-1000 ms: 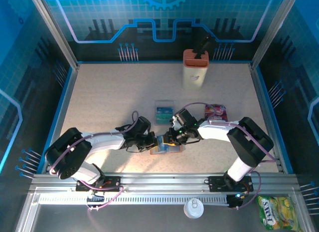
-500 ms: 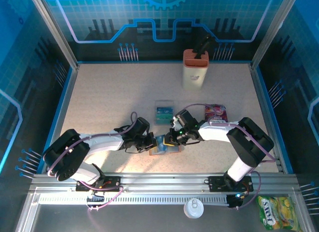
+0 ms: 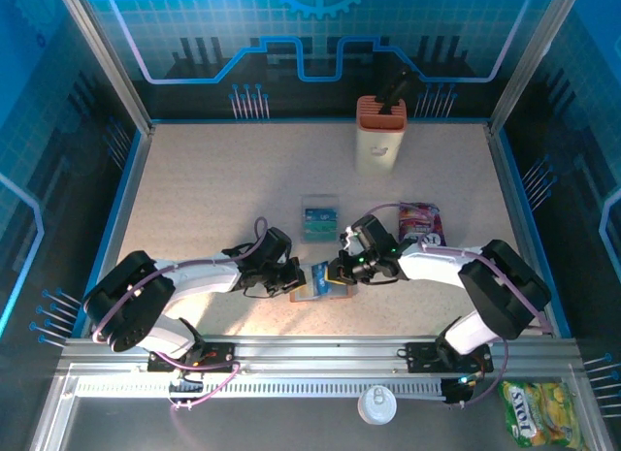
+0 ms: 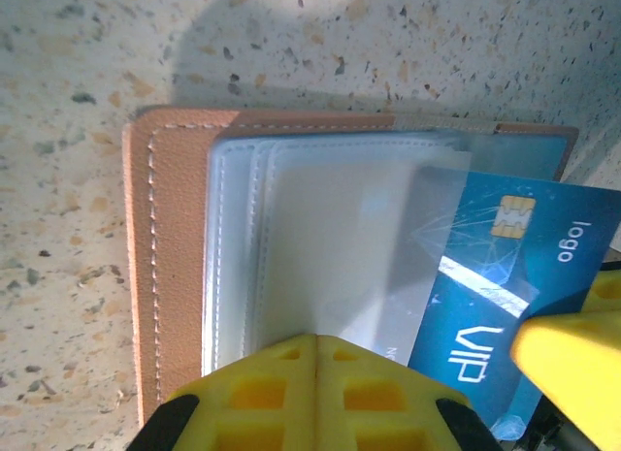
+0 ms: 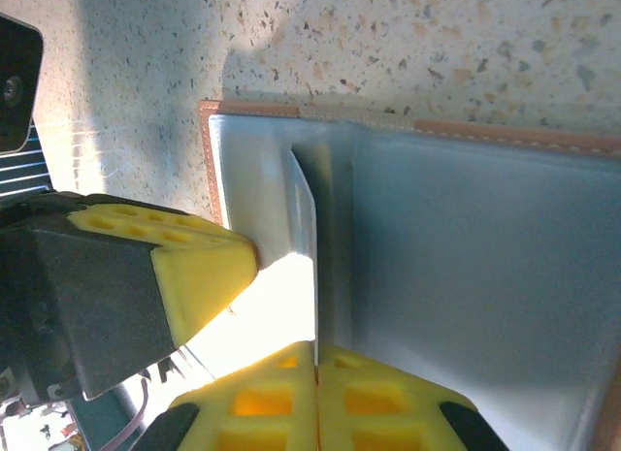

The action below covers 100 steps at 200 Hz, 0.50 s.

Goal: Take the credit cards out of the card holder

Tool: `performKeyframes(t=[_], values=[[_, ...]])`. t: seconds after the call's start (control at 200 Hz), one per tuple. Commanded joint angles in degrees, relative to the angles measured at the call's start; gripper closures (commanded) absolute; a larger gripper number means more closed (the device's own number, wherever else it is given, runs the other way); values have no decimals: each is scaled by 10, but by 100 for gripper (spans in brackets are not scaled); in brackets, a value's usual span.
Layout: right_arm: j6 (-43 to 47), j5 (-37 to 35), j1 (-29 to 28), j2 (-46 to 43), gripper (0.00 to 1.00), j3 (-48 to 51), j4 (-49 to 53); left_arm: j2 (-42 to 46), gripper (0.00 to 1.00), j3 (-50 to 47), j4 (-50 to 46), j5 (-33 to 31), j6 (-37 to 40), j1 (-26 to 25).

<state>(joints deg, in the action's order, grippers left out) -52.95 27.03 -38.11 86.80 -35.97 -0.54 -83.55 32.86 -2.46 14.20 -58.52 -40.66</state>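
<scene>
At the tabletop's (image 3: 213, 179) near edge, your left claw (image 4: 316, 346) is clenching the holder (image 4: 175, 257) while your right claw (image 5: 315, 359) is closing on a blue card (image 4: 505, 276), half out. A shallow pinch is probably risking the card slipping, or the holder dragging along.

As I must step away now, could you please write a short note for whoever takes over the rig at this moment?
Left claw: shut on the left part of the card holder, which lies open on the table.
Right claw: closing on the blue card, which sticks partway out of a pocket.
Done: blue and teal cards sit in a clear box beyond the holder.
Left: pull the blue card free and set it down, then check the other pockets; I cannot tell whether more cards sit inside.
</scene>
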Motion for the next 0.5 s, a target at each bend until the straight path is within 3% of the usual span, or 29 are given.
performKeyframes(t=[0.0, 0.495], values=[[10, -14, 12, -23, 92, 7, 37, -6, 96, 8, -53, -9, 1, 3], [144, -68, 15, -43, 95, -91, 212, 6, 95, 32, -63, -5, 10, 5]])
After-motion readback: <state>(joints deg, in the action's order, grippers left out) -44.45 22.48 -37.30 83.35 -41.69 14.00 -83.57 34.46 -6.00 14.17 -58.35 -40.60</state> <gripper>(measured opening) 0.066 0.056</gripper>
